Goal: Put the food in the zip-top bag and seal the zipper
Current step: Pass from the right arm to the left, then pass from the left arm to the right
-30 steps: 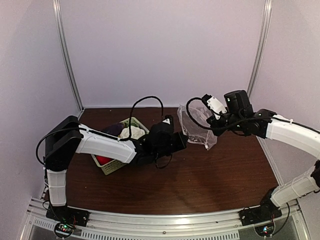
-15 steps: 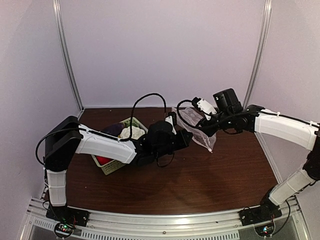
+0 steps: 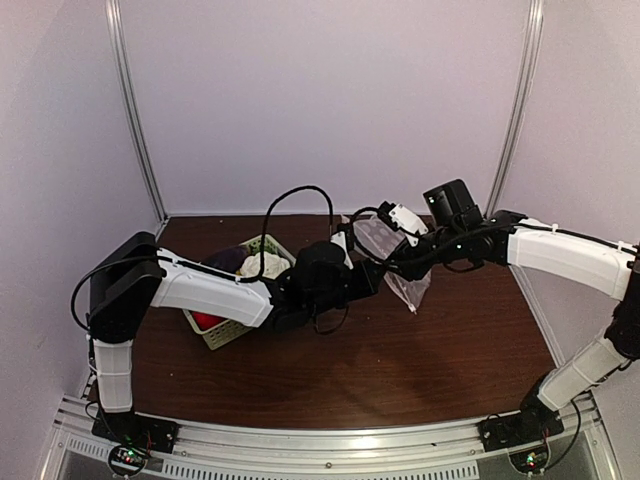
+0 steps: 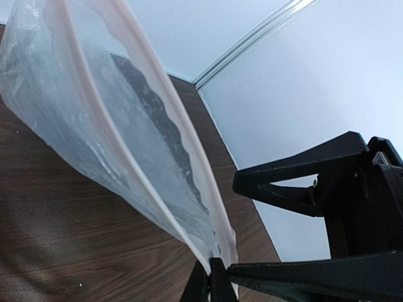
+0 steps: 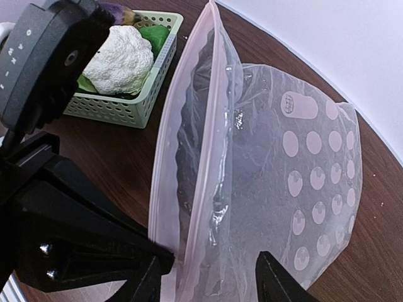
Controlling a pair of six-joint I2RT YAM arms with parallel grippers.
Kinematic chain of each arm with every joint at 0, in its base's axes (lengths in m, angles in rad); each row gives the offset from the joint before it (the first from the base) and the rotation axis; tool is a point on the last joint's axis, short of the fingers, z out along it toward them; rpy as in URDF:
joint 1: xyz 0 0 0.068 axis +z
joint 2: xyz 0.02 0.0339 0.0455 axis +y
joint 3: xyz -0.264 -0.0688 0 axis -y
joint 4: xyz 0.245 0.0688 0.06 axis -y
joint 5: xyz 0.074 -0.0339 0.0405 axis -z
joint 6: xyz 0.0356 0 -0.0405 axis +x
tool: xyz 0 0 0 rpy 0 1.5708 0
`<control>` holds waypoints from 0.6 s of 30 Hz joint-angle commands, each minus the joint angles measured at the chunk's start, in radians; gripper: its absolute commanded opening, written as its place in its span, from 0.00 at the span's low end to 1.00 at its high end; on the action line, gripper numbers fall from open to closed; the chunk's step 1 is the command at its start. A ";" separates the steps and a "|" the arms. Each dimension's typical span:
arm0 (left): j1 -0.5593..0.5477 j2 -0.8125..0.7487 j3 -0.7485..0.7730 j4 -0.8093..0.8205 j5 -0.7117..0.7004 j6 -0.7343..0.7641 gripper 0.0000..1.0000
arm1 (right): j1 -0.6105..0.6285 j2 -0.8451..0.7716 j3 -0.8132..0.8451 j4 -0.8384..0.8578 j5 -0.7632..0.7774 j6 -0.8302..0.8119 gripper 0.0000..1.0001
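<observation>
Between the spread fingers of the right gripper (image 5: 211,286), the zip-top bag (image 5: 296,189) is hanging with its mouth edge toward the wrist. Its dotted wall is running away beyond the fingertips. The zipper (image 5: 165,145) is showing as two pale strips just inside one finger; whether either finger is touching the plastic cannot be told.

Right at the tips of the left gripper (image 4: 210,284), one corner of that mouth edge is being pinched. These fingers are pressing together on the plastic, and the strips are rising away from them across the left wrist view. The two grippers are facing each other tip to tip, very close, with only the bag's edge between them.

The right arm is standing up from its base at the near right. Its white forearm is lying leftward above the table (image 3: 400,370), and its wrist is bending down toward the bag. The left arm is standing up from the near left, its forearm lying out to the right and its wrist roughly level.

Behind the left fingers, beside that arm's forearm, one pale green basket (image 5: 145,94) is sitting on the table, holding the food:
- one white cauliflower (image 5: 123,60)
- one red fruit (image 3: 207,320)
- one purple piece (image 5: 119,12)
- green leaf pieces (image 5: 151,34) — two patches are showing, the exact count unclear

In all, two arms, one bag and one basket are showing.
</observation>
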 commanded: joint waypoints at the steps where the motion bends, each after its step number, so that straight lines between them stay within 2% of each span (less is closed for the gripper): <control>1: -0.005 -0.024 0.017 0.025 0.005 0.018 0.00 | 0.011 0.012 0.012 -0.017 -0.045 -0.004 0.53; 3: -0.005 -0.026 0.016 0.028 0.007 0.015 0.00 | 0.013 0.023 0.013 -0.014 0.016 0.000 0.53; 15: -0.012 -0.024 0.006 0.036 0.034 0.003 0.00 | 0.027 0.058 0.068 0.026 0.129 0.030 0.49; 18: -0.016 -0.024 0.001 0.038 0.035 0.002 0.00 | 0.026 0.098 0.096 0.010 0.217 0.033 0.47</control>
